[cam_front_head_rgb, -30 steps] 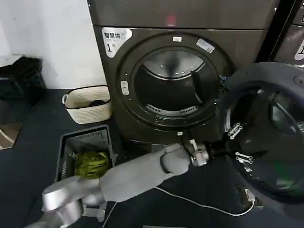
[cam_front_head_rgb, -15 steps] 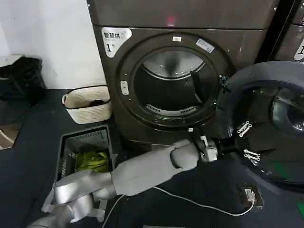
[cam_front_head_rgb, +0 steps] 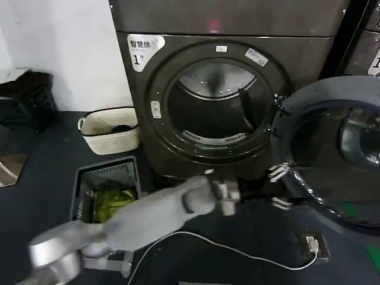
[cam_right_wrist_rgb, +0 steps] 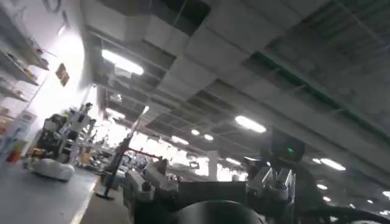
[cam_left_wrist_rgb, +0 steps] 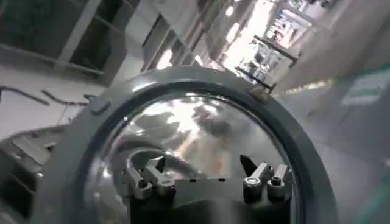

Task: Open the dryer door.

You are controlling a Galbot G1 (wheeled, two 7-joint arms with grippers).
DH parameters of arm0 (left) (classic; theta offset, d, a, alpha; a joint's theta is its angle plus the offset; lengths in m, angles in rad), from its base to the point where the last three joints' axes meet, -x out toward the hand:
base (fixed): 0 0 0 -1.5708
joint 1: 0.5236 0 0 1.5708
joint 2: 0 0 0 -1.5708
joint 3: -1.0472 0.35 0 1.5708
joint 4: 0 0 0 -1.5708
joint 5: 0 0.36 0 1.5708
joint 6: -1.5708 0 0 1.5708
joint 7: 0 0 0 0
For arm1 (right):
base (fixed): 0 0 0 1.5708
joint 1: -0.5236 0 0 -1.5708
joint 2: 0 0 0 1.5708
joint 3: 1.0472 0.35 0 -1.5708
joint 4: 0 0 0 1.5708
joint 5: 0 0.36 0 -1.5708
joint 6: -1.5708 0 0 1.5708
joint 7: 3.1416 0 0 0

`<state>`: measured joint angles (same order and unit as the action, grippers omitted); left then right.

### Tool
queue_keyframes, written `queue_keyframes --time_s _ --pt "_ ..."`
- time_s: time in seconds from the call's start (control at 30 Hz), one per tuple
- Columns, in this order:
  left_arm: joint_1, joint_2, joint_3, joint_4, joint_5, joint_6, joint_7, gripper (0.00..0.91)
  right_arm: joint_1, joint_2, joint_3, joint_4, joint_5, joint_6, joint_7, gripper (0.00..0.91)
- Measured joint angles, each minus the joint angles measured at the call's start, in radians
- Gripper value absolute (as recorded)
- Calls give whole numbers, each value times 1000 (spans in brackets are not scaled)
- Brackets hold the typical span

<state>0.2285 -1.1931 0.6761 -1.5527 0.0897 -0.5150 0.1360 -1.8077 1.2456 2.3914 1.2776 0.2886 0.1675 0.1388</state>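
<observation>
The large round dryer door (cam_front_head_rgb: 332, 154), with a dark grey plastic inner face and tinted glass centre, hangs swung wide open at the right edge of the brown dryer (cam_front_head_rgb: 225, 89), its inner face turned outward. A white sticker (cam_front_head_rgb: 144, 47) reads "1". The left gripper (cam_front_head_rgb: 276, 187), fingers spread wide, sits at the door's lower edge.

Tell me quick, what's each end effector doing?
Left end effector: open, holding nothing, beside the large round grey-rimmed dryer door.
Right end effector: open, holding nothing.
</observation>
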Motion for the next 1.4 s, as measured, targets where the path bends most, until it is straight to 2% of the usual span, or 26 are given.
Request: queue_keyframes --time_s 0.3,0.43,0.6,0.83,1.1,1.4 --pt "4 213 -58 -73 199 -165 -5 907 2 -13 -19 -3 -1 6 -5 907" --pt "20 300 -96 -72 304 -246 -11 907 0 -24 -25 -17 -1 14 -9 907" --pt "50 385 -158 -51 422 -310 -32 907 4 -35 -34 -20 -1 15 -9 907" --pt "81 502 -285 -1 606 -311 39 907 23 -37 -57 -16 0 13 -11 907" --pt "66 626 -355 75 793 -312 38 907 34 -60 -90 -10 17 15 -32 907" --pt "90 727 -428 163 1099 -311 51 907 44 -52 -116 12 34 34 -35 907"
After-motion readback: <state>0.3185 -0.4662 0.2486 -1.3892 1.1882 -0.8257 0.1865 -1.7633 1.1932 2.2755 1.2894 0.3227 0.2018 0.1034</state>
